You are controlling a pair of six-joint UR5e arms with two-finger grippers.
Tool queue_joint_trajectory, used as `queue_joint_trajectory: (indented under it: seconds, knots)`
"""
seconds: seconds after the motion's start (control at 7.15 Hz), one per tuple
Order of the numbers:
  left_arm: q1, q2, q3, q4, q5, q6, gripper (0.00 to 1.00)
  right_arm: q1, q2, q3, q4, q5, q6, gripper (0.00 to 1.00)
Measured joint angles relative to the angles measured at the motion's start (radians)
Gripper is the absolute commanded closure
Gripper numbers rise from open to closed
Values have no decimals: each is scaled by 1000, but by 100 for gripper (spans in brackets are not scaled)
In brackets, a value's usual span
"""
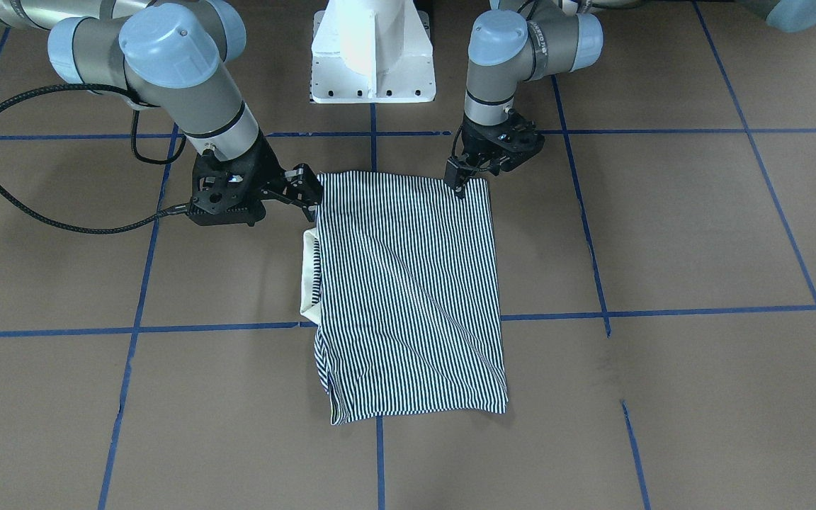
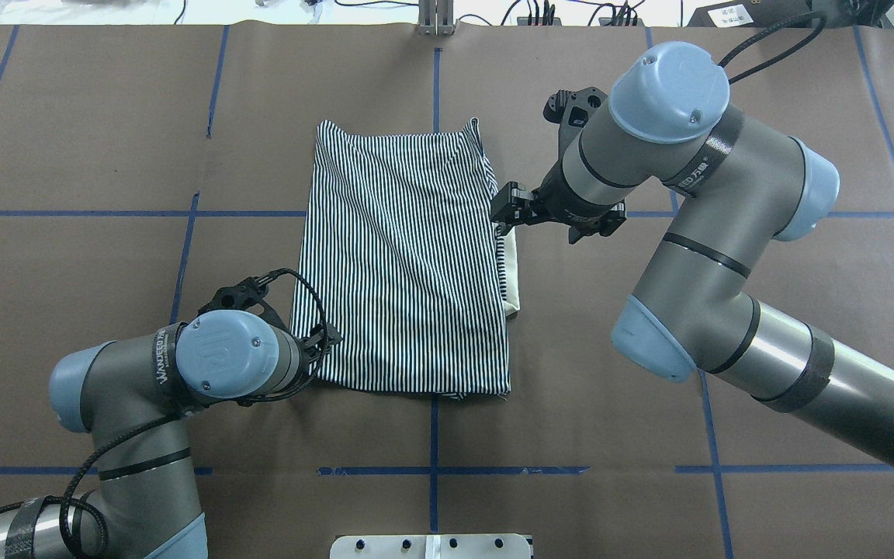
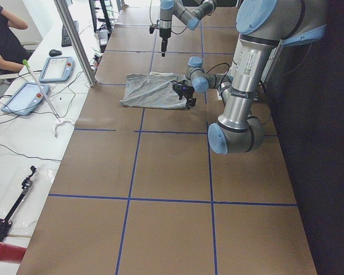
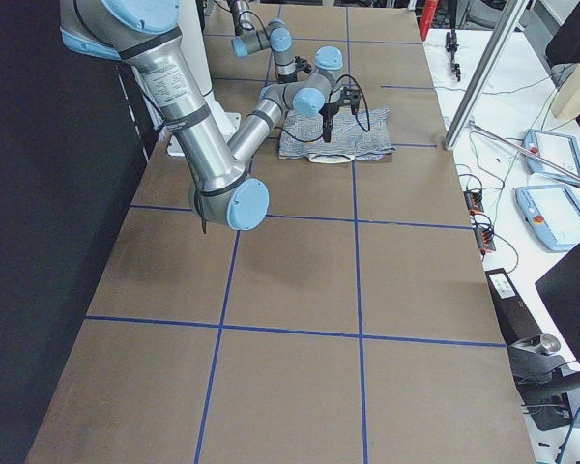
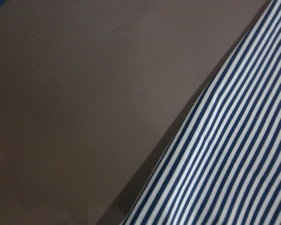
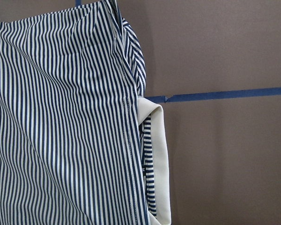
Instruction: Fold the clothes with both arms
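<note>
Lying folded into a rectangle, the striped shirt (image 1: 408, 283) bares its cream collar (image 1: 307, 283).

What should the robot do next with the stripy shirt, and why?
Probably lower the black right pincer onto the navy-and-white striped polo shirt beside its cream collar: it hangs above that edge, while the left pincer sits low at the near corner.

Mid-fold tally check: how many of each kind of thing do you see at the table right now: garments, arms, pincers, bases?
Striped polo shirt: 1
Robot arms: 2 (left arm, right arm)
Pincers: 2 (left pincer, right pincer)
White pedestal base: 1
Total: 6
</note>
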Motion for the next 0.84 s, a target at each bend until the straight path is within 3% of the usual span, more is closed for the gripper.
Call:
queue_joint_trajectory:
  seconds: [0.28, 0.42, 0.56, 0.7, 0.84]
  knots:
    - [8, 0, 1, 3, 14, -6, 37, -4, 0, -2, 1, 0, 0, 0]
    - [11, -2, 3, 4, 28, -9, 55, -6, 0, -2, 0, 0, -1, 0]
    - [12, -6, 3, 4, 35, -12, 82, -6, -1, -2, 0, 0, -1, 0]
    - [13, -9, 3, 5, 37, -15, 100, -6, -1, -3, 0, 1, -1, 0]
    - [13, -11, 2, 5, 38, -17, 100, -6, -2, -3, 0, 1, -2, 0]
